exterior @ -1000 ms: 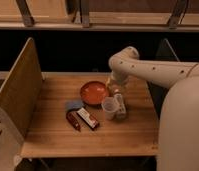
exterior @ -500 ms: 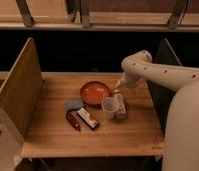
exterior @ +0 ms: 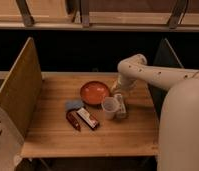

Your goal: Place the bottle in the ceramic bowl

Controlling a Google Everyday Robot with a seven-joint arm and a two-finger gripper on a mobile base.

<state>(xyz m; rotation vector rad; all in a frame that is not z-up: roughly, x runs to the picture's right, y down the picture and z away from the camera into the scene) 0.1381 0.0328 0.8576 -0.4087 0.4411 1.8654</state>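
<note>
The orange-red ceramic bowl point(exterior: 94, 92) sits empty at the middle of the wooden table. Just right and in front of it stands the white plastic cup point(exterior: 110, 106). The pale slim bottle point(exterior: 122, 110) lies against the cup's right side. My gripper point(exterior: 120, 98) reaches down from the white arm, directly over the top of the bottle and right of the bowl's rim. I cannot tell whether it has hold of the bottle.
A red-and-white packet point(exterior: 87, 118), a dark red packet point(exterior: 73, 120) and a blue-grey item point(exterior: 74, 104) lie left of the cup. A wooden side panel point(exterior: 20, 90) bounds the table on the left and a dark panel point(exterior: 165, 60) on the right.
The arm's elbow has swung to the right and the wrist has come down over the bottle beside the cup. The bowl, cup, bottle and packets have not moved.
</note>
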